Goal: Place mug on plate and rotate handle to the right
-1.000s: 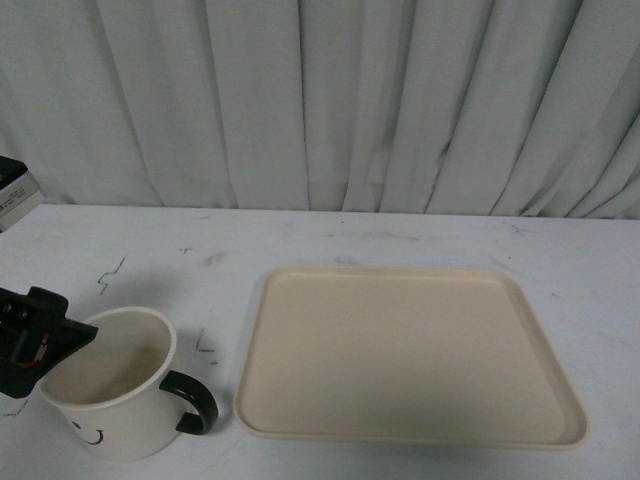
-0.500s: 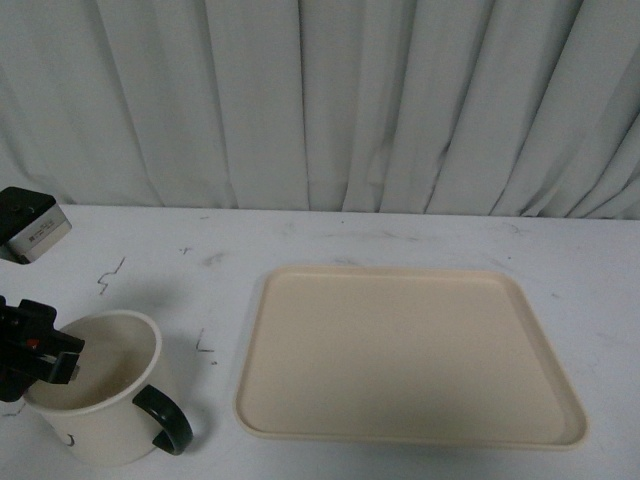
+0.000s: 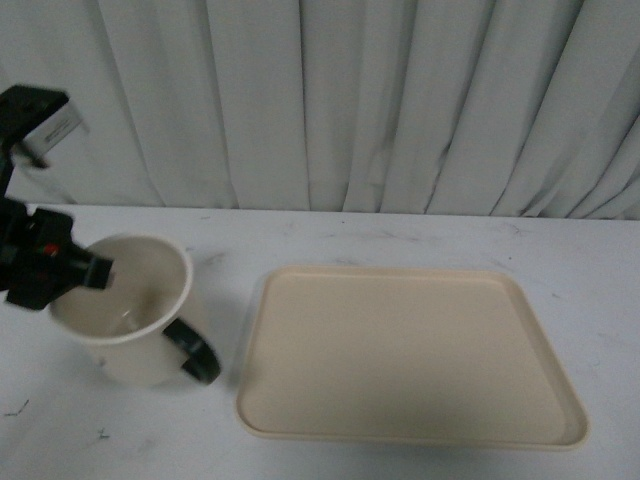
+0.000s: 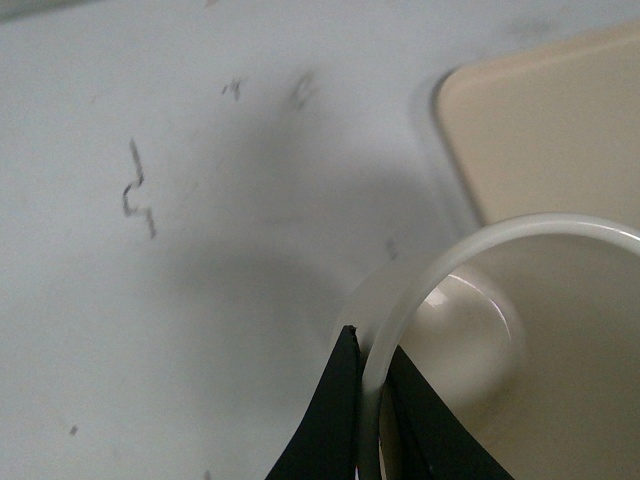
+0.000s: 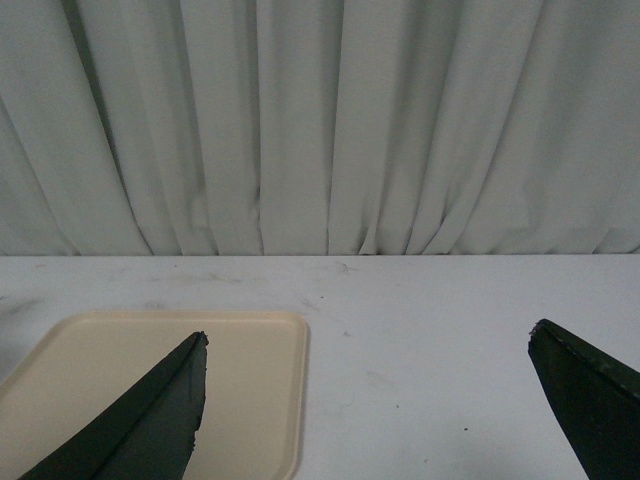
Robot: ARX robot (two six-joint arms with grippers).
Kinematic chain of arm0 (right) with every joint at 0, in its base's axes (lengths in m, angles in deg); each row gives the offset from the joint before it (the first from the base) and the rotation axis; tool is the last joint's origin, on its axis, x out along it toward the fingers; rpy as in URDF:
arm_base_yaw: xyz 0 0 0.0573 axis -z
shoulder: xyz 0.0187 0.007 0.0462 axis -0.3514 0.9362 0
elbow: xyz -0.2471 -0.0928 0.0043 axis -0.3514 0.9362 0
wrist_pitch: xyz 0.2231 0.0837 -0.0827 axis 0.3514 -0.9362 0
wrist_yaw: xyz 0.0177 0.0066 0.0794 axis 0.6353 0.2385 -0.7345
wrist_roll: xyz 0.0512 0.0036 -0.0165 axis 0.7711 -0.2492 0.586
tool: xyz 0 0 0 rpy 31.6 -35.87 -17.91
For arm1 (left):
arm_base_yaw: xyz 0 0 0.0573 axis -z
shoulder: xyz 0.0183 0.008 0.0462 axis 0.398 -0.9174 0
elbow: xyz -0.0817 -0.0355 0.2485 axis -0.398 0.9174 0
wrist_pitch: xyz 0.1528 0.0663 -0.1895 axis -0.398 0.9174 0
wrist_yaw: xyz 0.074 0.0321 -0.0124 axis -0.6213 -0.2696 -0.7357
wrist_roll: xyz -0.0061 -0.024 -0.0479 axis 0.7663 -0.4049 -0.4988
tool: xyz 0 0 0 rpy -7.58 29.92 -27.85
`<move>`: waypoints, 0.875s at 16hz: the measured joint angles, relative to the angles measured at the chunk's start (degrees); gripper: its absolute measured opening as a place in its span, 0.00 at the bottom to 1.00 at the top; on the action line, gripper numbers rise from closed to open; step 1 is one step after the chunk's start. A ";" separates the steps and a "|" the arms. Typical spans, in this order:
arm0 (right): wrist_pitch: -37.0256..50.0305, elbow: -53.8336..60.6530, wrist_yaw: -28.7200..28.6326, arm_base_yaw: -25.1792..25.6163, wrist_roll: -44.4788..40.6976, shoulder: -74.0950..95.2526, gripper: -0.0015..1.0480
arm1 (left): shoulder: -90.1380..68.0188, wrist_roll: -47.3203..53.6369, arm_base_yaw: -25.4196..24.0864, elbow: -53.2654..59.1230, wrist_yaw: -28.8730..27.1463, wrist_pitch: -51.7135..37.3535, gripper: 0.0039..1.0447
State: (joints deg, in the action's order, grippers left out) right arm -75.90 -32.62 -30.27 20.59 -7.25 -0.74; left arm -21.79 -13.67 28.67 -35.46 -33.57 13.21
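Since half a second ago the mug (image 3: pixel 125 310) has moved higher and farther back. It now tilts at the plate's (image 3: pixel 410 350) 9 o'clock, not on it. The left end effector (image 3: pixel 88 268) is clamped on the mug's wall, one finger inside and one outside. The handle (image 3: pixel 195 352) points toward 4 o'clock. The right end effector (image 5: pixel 368 338) gapes wide over the surface (image 3: pixel 400 235), holding nothing. A pale curtain (image 3: pixel 350 100) hangs at 12 o'clock.

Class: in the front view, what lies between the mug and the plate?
Only a bare strip of white table; the black handle of the mug juts toward the plate. The front view shows it.
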 joint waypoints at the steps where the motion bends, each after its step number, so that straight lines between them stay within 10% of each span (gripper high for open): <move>1: 0.00 0.00 0.00 0.00 0.00 0.00 0.94 | 0.15 -1.95 3.93 -1.70 -1.75 -1.05 0.03; 9: 0.00 0.00 0.00 0.00 0.00 0.00 0.94 | -6.91 -12.02 22.75 -10.16 -8.61 -3.41 0.03; 14: 0.00 0.00 0.00 0.00 0.00 0.00 0.94 | -15.06 -16.74 20.55 -10.40 -10.12 -7.74 0.03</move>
State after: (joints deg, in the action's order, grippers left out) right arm -75.90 -32.62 -30.27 20.59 -7.25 -0.74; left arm -36.85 -30.42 49.21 -45.86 -43.69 5.47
